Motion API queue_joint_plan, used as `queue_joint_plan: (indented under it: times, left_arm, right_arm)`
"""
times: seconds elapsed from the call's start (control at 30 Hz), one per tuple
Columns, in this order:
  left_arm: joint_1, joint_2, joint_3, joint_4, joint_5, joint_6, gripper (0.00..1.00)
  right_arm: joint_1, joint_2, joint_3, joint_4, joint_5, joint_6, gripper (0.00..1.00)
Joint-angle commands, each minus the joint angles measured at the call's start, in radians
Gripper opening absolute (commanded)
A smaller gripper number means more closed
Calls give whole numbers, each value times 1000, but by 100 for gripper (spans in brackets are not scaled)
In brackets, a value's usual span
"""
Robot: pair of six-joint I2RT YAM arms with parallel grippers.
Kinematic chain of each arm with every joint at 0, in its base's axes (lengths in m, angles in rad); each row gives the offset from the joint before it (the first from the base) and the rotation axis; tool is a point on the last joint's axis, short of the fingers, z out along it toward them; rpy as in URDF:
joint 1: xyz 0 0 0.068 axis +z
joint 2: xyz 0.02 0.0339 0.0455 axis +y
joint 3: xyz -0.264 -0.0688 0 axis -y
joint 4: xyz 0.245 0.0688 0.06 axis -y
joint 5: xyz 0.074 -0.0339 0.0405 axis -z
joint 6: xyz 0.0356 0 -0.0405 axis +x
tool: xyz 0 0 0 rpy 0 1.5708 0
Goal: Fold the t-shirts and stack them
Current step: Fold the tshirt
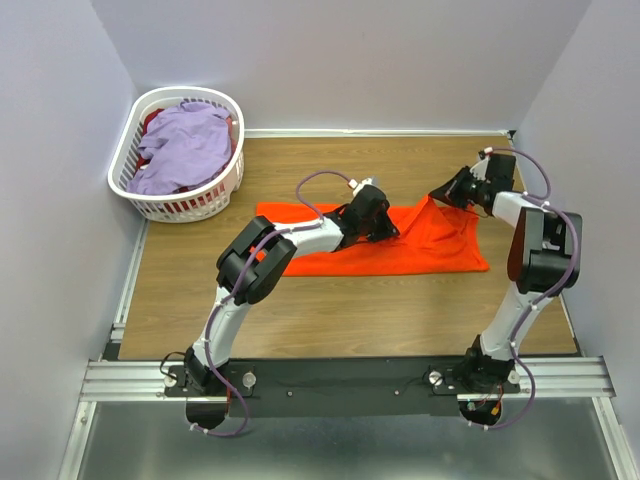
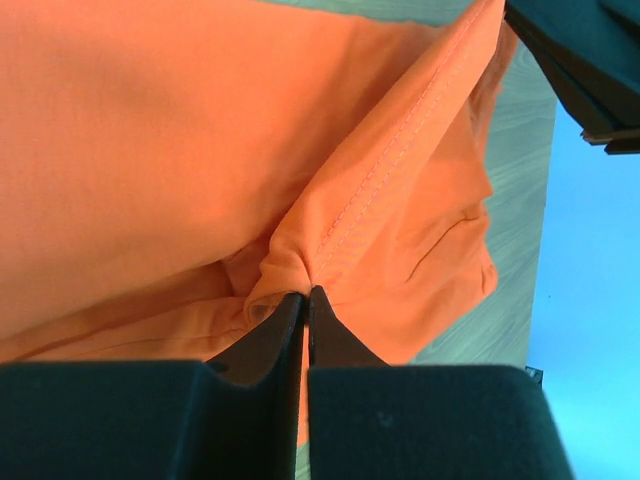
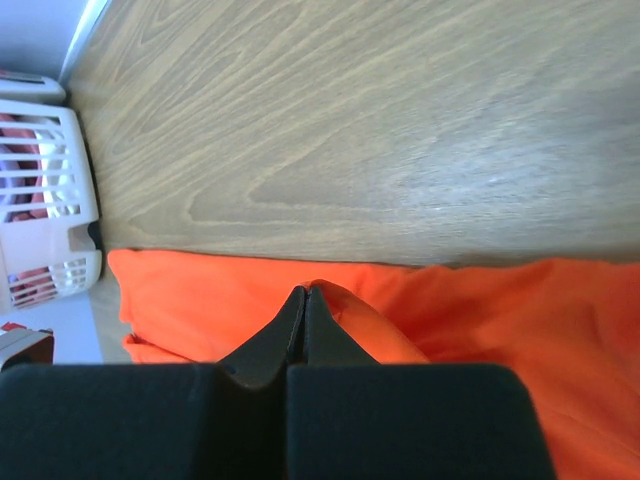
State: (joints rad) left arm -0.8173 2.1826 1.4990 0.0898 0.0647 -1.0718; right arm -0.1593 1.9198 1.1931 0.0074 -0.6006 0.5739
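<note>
Top external view: white basket (image 1: 128,150) holding the lavender t-shirt (image 1: 188,148) sits left-behind the orange t-shirt (image 1: 440,252), which is spread on the table (image 1: 330,320). Left gripper (image 1: 388,230) pinches its middle fold; right gripper (image 1: 438,197) clamps its raised far-right edge.

Two tees I can count for sure: one orange tee (image 1: 420,252) and one lavender tee (image 1: 185,150). There's also some red cloth (image 1: 152,122) showing beside the lavender one; whether that is one piece or several I can't tell from here. One basket (image 1: 178,208), white and slotted. One wooden surface (image 1: 350,315). Two arms, a left arm (image 1: 258,262) and a right arm (image 1: 540,250), with one claw apiece, so two: left claw (image 2: 308,292), right claw (image 3: 305,290). Two fingers (image 2: 265,340) to each claw, four in all.
</note>
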Motion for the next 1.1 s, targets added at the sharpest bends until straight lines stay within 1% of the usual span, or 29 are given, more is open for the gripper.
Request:
queue_joint_plan:
  times: [0.0, 0.37, 0.57, 0.73, 0.8, 1.07]
  left_arm:
    - [3, -37, -16, 18, 3, -10, 9]
    - [3, -37, -25, 27, 9, -20, 9]
    - [3, -44, -37, 28, 9, -19, 9]
    - [3, -53, -45, 28, 10, -17, 9]
    - [3, -52, -46, 28, 12, -16, 9]
    - [3, -37, -45, 28, 27, -14, 9]
  right_arm:
    - [21, 28, 48, 17, -37, -31, 1]
    - [35, 67, 74, 16, -59, -37, 1]
    - [35, -7, 25, 9, 15, -34, 1]
    - [33, -87, -53, -4, 77, -49, 1]
    - [35, -102, -70, -49, 94, -58, 1]
    - [33, -180, -131, -87, 165, -65, 1]
